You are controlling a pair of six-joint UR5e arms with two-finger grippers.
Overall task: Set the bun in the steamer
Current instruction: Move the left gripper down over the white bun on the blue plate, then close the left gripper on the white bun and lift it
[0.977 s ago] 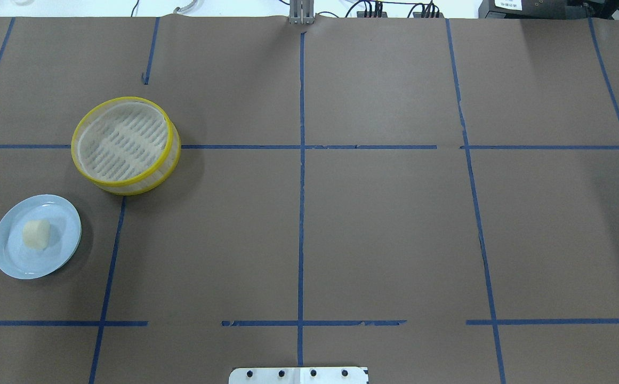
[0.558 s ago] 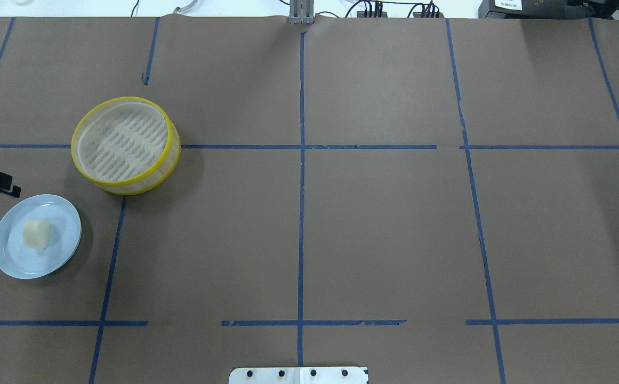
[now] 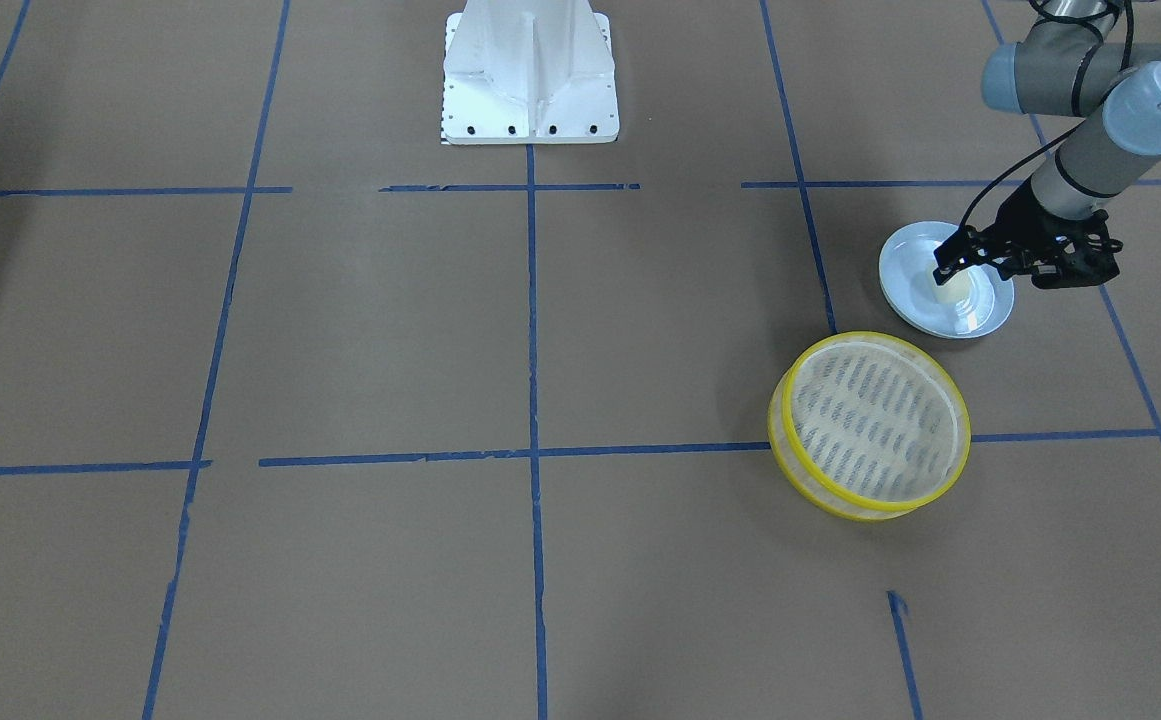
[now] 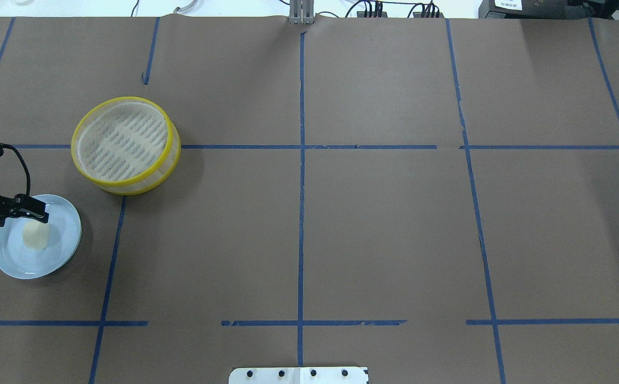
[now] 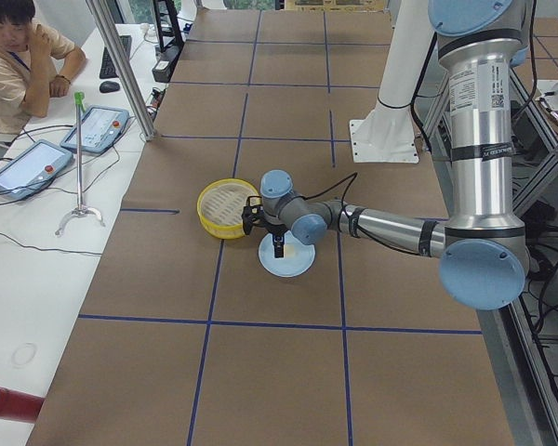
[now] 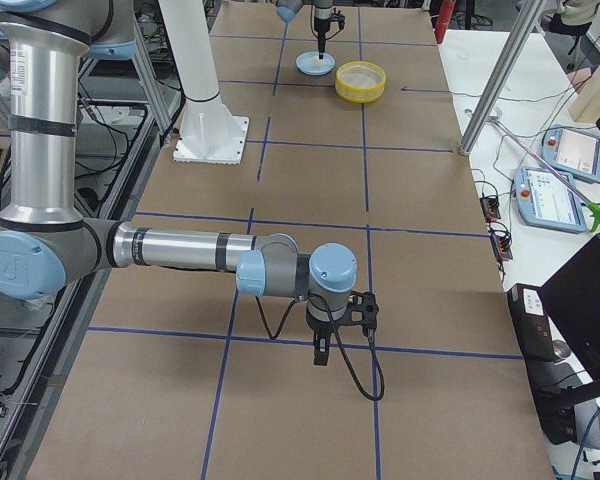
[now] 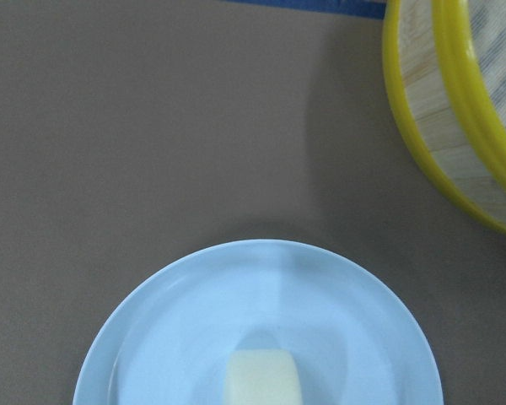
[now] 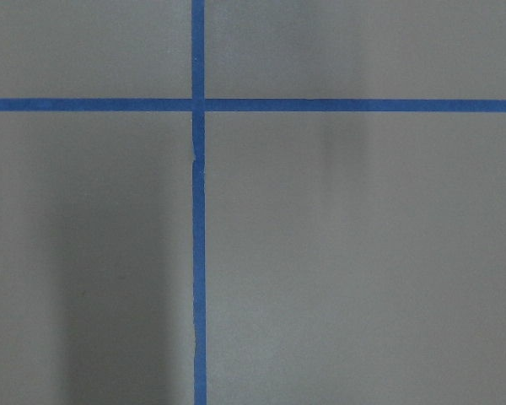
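Bun (image 4: pixel 36 234): it lies near the middle of the pale blue plate (image 4: pixel 63 242), not gripped and not lifted. In the overhead view the plate is at about 7 o'clock from the steamer (image 4: pixel 122 141), with a strip of bare worktop (image 4: pixel 309 224) between them.
Steamer: it is empty, so the whole task remains to do.
Risk, grip: the bun looks smooth and probably soft. If the fingers close off its centre, it may slide across the plate or squeeze out. Too much force may also dent it.
Risk, plate: the plate is shallow and light. A finger that comes down on its rim could tip it or push it along the worktop.
Risk, carry: the yellow rim of the steamer stands above the worktop. A low path toward 1 o'clock could knock the bun or a finger against it and move the steamer.
Left hand (image 4: pixel 40 215): it points down over the plate, at about 12 o'clock of the bun and close to it. In its wrist view the bun is at the bottom edge, so I judge that the hand is not yet centred. It is wide open, and it holds nothing.
Right hand (image 6: pixel 320 356): it is well apart, pointing down over bare worktop. Its opening I cannot tell.
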